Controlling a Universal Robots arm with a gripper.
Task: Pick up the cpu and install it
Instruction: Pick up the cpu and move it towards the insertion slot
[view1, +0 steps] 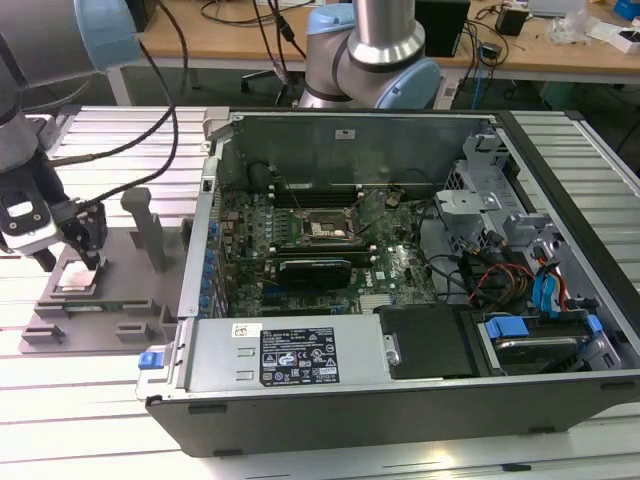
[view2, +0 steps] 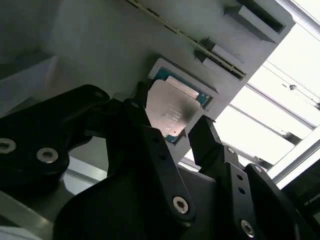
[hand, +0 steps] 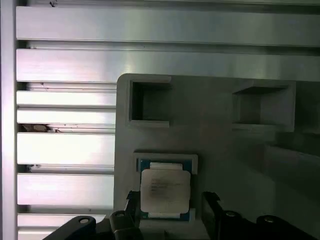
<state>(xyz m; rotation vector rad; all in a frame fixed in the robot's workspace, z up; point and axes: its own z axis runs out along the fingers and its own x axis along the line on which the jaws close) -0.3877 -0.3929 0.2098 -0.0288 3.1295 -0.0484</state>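
The cpu (hand: 165, 191), a small square chip with a silvery top and a green rim, lies flat in a shallow pocket of the grey fixture tray (hand: 215, 140). The same cpu (view2: 172, 105) shows in the second wrist view. My gripper (hand: 171, 204) is just above it, open, with one black finger (hand: 131, 201) on each side of the chip and a small gap on both sides. In the exterior view the gripper (view1: 68, 262) hangs over the tray (view1: 110, 320) at the far left, with the cpu (view1: 73, 289) under it.
The open computer case (view1: 400, 400) fills the exterior view's middle and right, with the motherboard socket (view1: 325, 228) inside it. A grey post (view1: 150, 230) rises from the tray beside the gripper. Ribbed aluminium table (hand: 65, 150) surrounds the tray.
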